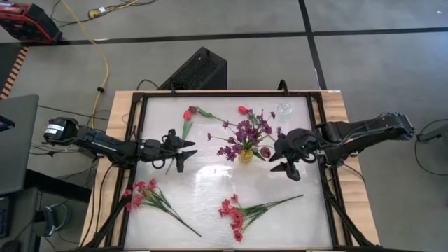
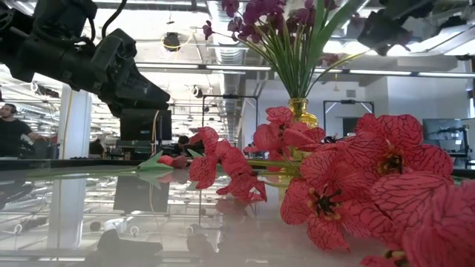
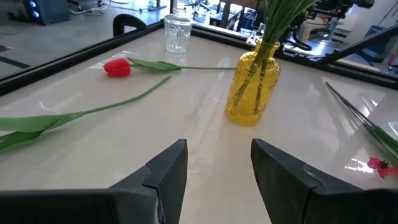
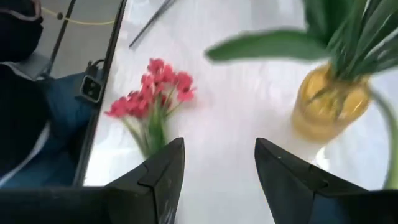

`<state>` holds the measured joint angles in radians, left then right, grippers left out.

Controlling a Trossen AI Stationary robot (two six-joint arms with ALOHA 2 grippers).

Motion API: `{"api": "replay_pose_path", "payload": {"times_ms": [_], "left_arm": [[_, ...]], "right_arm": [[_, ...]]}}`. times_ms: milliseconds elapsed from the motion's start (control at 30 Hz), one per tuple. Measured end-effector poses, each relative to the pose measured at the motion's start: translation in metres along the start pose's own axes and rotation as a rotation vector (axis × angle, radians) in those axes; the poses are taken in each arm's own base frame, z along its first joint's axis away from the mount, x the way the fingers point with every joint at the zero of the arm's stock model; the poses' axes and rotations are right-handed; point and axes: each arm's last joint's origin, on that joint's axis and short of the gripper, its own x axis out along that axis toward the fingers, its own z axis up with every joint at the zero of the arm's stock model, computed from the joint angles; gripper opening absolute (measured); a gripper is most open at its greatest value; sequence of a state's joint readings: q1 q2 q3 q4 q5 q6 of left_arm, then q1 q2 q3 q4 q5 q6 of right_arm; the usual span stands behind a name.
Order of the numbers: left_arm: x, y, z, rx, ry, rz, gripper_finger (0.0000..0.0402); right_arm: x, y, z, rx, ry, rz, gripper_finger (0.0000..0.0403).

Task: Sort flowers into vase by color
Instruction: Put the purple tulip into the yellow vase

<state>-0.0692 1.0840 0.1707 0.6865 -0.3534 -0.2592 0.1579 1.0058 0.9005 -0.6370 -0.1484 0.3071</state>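
Looking at the yellow vase as the anchor: it sits mid-table with the purple flowers already standing in it. The left gripper hovers off to the vase's left, jaws partly open with nothing between them. The right gripper hangs just to the vase's right, jaws also parted and empty.

Red stuff is all loose on the table. Two red tulips lie behind the vase, one back-left, one almost straight behind. Two red-pink sprigs lie in front, one front-left, one right in front. A clear glass stands back-right of the vase, presumably for the reds.

These look feather-light and floppy, with thin wiry stems that'll probably slide on the glossy top. I'd pinch mid-stem below the leaves, not the blooms, since petals would just crush or slip.

Hard to read: the low view is mostly blocked by red blooms up close, so the table behind them is hidden. The right wrist view is smeared around the vase, and there's something small and red at the vase's right foot I can't identify.
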Motion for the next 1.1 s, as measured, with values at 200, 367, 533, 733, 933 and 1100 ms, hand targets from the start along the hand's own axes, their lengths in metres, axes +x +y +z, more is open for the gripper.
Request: {"api": "replay_pose_path", "payload": {"times_ms": [200,367,533,733,933,1100], "left_arm": [[0.0,0.0,0.0,0.0,0.0,0.0,0.0167],[0.0,0.0,0.0,-0.001,-0.002,-0.001,0.0167],[0.0,0.0,0.0,-0.001,-0.003,-0.001,0.0167],[0.0,0.0,0.0,0.0,-0.001,-0.002,0.0167],[0.0,0.0,0.0,0.003,0.0,-0.002,0.0167],[0.0,0.0,0.0,0.015,0.0,-0.003,0.0167]], "right_arm": [[-0.001,0.007,0.002,-0.004,-0.018,0.094,0.022],[-0.014,0.012,0.009,-0.073,-0.131,0.175,0.022],[-0.041,0.017,0.018,-0.235,-0.369,0.144,0.022],[-0.08,0.013,0.013,-0.39,-0.571,-0.103,0.022],[-0.1,0.0,0.016,-0.311,-0.7,-0.535,0.022],[-0.089,-0.036,0.035,-0.14,-0.706,-0.712,0.022]]}}
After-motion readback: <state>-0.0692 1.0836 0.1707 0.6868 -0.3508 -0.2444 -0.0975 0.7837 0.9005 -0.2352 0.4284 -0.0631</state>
